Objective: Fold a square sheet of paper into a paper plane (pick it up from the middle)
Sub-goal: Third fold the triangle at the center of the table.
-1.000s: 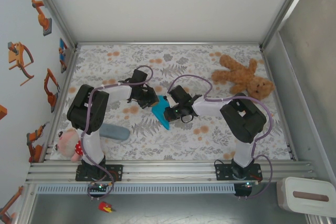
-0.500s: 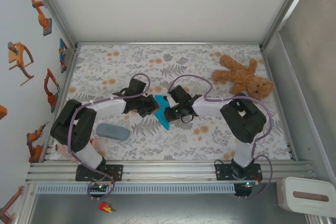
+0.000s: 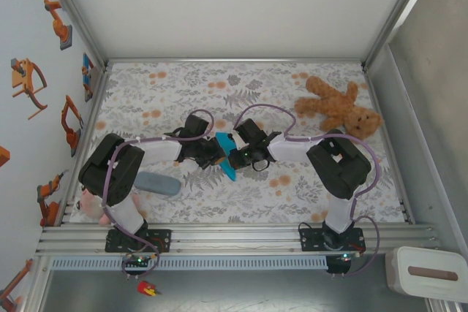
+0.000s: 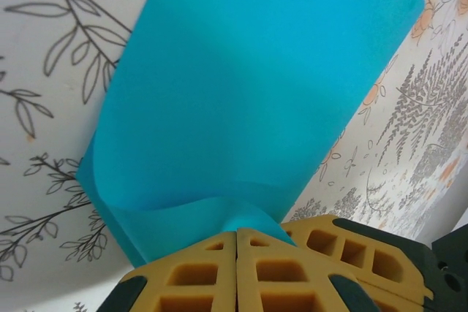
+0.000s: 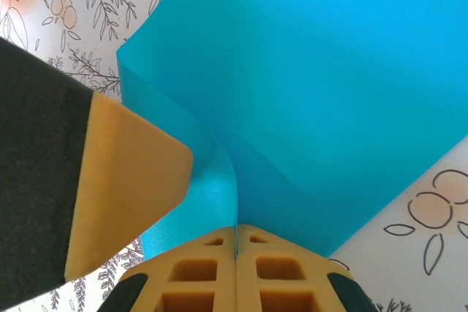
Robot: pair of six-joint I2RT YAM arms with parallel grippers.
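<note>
Two sets of fingers meet on the paper (image 3: 226, 158) at mid-desk (image 3: 292, 188). The left fingers (image 3: 212, 153) are clenched on one side of it and the right fingers (image 3: 235, 156) on the other, so the blue sheet sits between them, touching both. From above, its long axis runs from just beyond the fingers to just short of them, leaning a little right. A pointed corner juts out on the near side, below the right fingers. Its middle is hidden under the two wrists, and the number of layers cannot be told there. In the left wrist view the left fingers (image 4: 235, 245) are pressed together with a curl of paper (image 4: 248, 85) nipped at their tips. The sheet widens away from them and is cut off at the top edge. In the right wrist view the right fingers (image 5: 235, 250) are likewise shut on a raised ridge of paper (image 5: 336, 85). It fans out ahead and to the right, past the edge of the view. One yellow pad of the left fingers (image 5: 124, 166) sits just left of that ridge, its tip over the sheet's curled edge. Whether it presses there is unclear. A bear (image 3: 338, 107) lies well off to the right of the right fingers. A grey-blue case (image 3: 157, 183) lies to the near left of the left fingers.
</note>
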